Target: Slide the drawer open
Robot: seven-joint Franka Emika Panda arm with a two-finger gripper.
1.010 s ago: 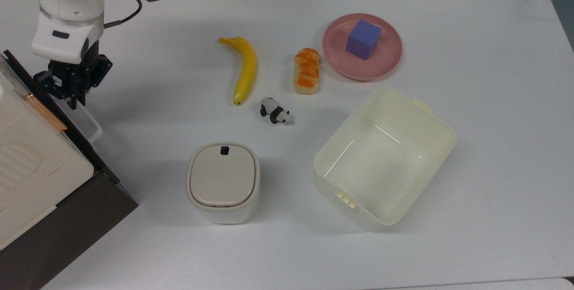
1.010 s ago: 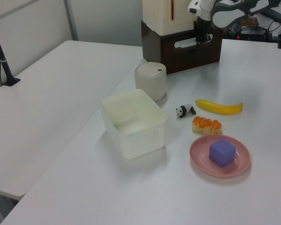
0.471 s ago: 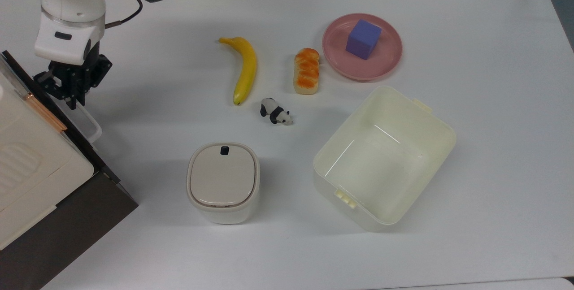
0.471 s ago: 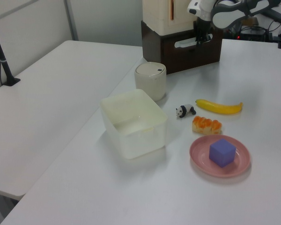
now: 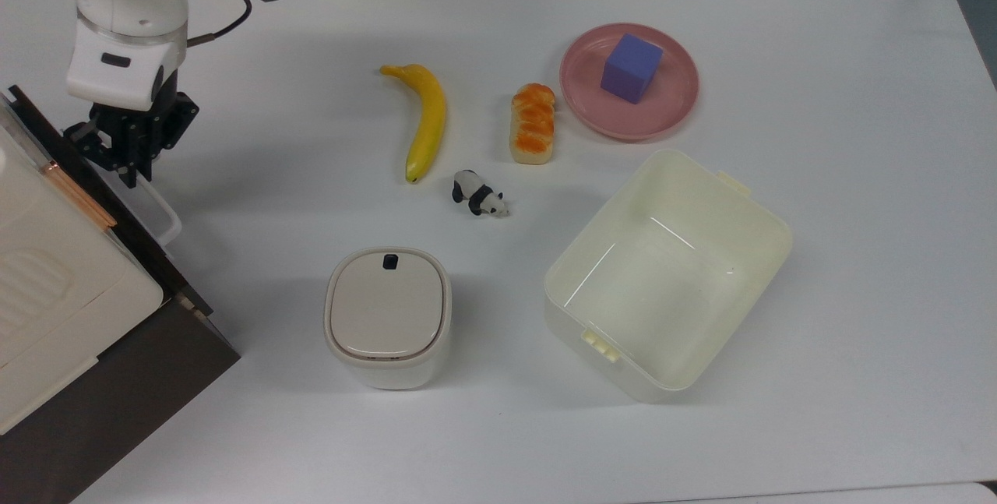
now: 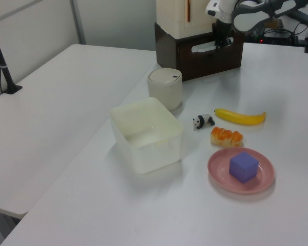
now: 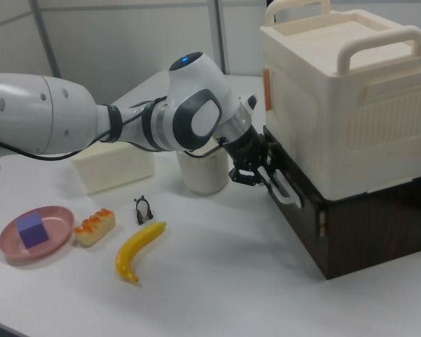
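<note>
The drawer (image 7: 295, 226) is the dark brown front of a cabinet, with a white loop handle (image 7: 287, 190). It stands at the top view's left edge, and a thin gap with light wood shows at its side in the right view. My gripper (image 5: 129, 167) points down at the far end of the handle (image 5: 167, 213), its black fingers shut around the loop. In the left view the gripper (image 6: 219, 43) sits on the handle (image 6: 204, 48) at the cabinet's front.
A cream case (image 5: 47, 270) rests on the cabinet. On the white table lie a lidded white canister (image 5: 387, 315), a cream bin (image 5: 767, 235), a banana (image 5: 427, 121), a bread roll (image 5: 533, 122), a toy panda (image 5: 479, 194) and a pink plate (image 5: 580, 111) with a purple cube (image 5: 631, 68).
My gripper has shifted a little toward the top view's right with the handle. The drawer front has come slightly out of the cabinet.
</note>
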